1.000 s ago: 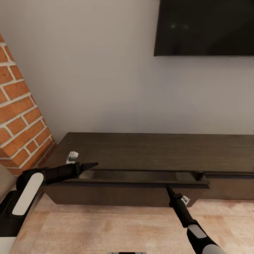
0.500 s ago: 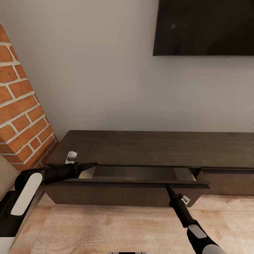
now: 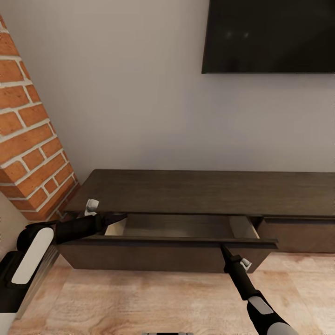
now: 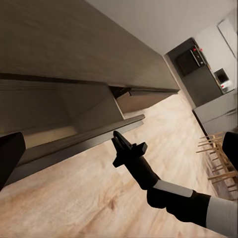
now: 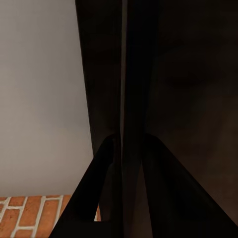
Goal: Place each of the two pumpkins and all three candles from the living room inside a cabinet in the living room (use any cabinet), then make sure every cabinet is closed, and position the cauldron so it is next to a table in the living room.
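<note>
The low dark-brown cabinet [image 3: 200, 190] stands against the wall, and its left front [image 3: 163, 258] is pulled out as a drawer. The inside that shows is bare. My right gripper [image 3: 223, 248] is shut on the top edge of that front near its right end. The right wrist view has its fingers [image 5: 94, 183] closed either side of the thin panel edge. It appears again in the left wrist view as the right gripper [image 4: 117, 136] on the front's edge [image 4: 74, 144]. My left gripper [image 3: 122, 217] hangs open over the drawer's left end, holding nothing. Pumpkins, candles, cauldron and table are out of view.
A brick column [image 3: 28, 121] rises close on the left of the cabinet. A dark TV [image 3: 270, 35] hangs on the wall above. Wood floor [image 3: 153, 302] lies in front. Wooden chairs [image 4: 215, 158] and a kitchen area lie far off along the floor.
The drawer has come further out of the cabinet and more of its inside shows. The head view has shifted back, and both grippers keep their places on the drawer.
</note>
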